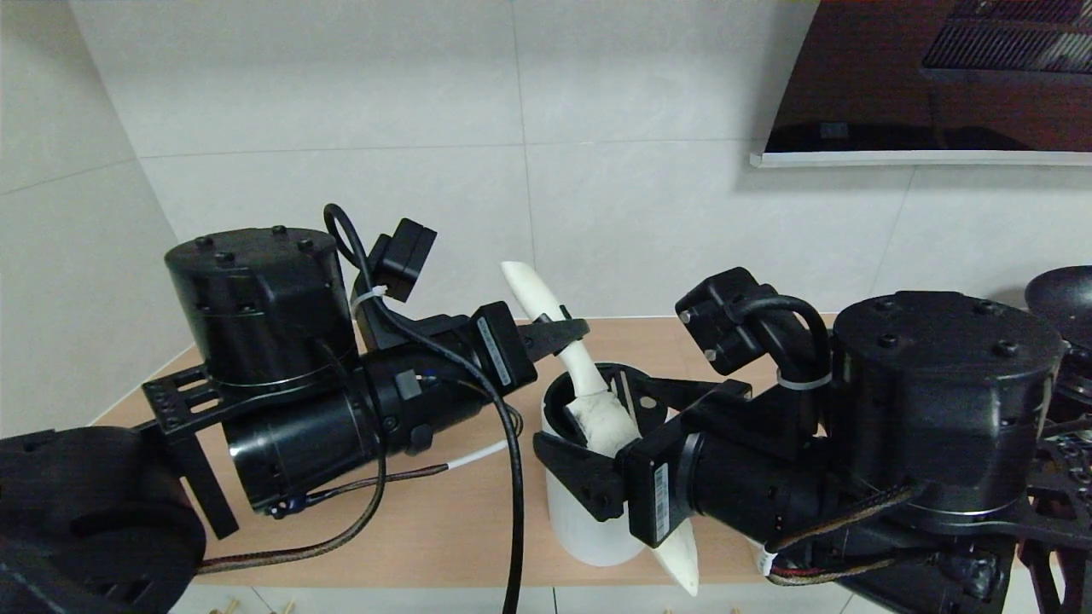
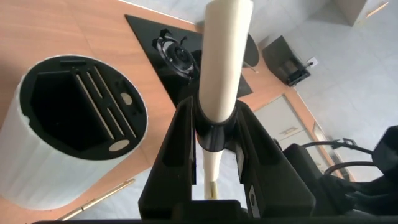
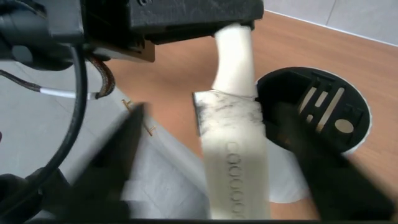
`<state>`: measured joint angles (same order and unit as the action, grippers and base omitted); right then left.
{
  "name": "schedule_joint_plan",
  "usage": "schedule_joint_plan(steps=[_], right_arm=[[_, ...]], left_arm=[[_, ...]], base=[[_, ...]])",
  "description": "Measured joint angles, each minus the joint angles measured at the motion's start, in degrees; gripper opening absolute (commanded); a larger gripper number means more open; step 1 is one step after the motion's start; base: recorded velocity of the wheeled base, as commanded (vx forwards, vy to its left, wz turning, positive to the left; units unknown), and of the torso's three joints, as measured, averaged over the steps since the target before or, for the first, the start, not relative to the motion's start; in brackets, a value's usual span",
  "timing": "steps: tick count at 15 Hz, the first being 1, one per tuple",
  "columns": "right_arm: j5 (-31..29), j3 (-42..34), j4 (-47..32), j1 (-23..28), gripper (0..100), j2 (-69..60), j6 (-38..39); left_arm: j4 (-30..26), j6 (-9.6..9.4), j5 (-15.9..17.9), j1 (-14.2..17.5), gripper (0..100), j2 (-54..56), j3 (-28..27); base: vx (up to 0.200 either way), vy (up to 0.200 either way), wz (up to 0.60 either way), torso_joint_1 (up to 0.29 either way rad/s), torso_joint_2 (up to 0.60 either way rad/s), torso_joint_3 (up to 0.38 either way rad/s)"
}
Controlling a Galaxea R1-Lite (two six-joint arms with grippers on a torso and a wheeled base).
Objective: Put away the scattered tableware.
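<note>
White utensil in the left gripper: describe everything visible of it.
The white utensil is long, cream, plastic-looking: a round handle widening into a flat part with a dark scuffed band. The left gripper is shut on the handle. It slants over the white holder, passing between the fingers of the open right gripper.

Left arm and right arm matte black. Drum-shaped joint housings, screw heads ringed on top. Angular black left gripper, right gripper. Looping black cable, white zip ties, white wrist labels.
</note>
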<state>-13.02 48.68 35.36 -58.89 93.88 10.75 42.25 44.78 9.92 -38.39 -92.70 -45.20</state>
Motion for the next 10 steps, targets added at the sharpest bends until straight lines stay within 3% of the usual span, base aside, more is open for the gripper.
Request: schedule_joint_plan(steps=[5, 6, 7, 10], right_arm=[[0.05, -0.23, -0.04, 1.37, 100, -1.29, -0.09], [0.18, -0.23, -0.11, 2.36, 100, -2.01, -0.11], [0.46, -0.23, -0.30, 4.02, 100, -3.30, -0.17], [1.80, 0.74, -0.80, 10.36, 100, -7.28, -0.38]], left_arm=[[-0.66, -0.44, -3.66, -0.02, 0, 0.44, -1.55], [-1.41, -1.72, -4.56, 0.02, 0, 0.80, -2.26], [-3.25, -4.29, -7.02, 0.11, 0, 1.50, -3.74], [-9.90, -10.79, -17.03, 0.33, 0, 3.10, -9.56]], base=[[0.000, 0.000, 0.00, 0.000, 0.00, 0.000], [0.000, 0.000, 0.00, 0.000, 0.00, 0.000], [0.000, 0.000, 0.00, 0.000, 0.00, 0.000], [0.000, 0.000, 0.00, 0.000, 0.00, 0.000]])
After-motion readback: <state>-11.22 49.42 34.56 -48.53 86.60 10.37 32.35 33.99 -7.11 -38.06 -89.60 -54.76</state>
